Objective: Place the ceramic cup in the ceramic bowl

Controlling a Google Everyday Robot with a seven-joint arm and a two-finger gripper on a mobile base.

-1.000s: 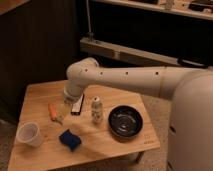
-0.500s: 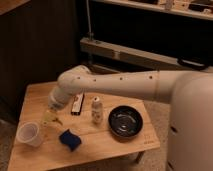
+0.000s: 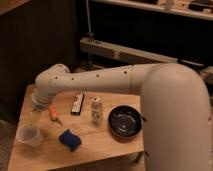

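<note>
Ceramic cup [image 3: 28, 135] is sitting at the table's [image 3: 105, 148] left end, apart from the ceramic bowl [image 3: 126, 121].
Gripper [image 3: 33, 118] is hovering just over its rim — probably to grasp it; grip state unclear.

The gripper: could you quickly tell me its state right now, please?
Gripper: open or closed cannot be told; it hangs just above the ceramic cup.
</note>
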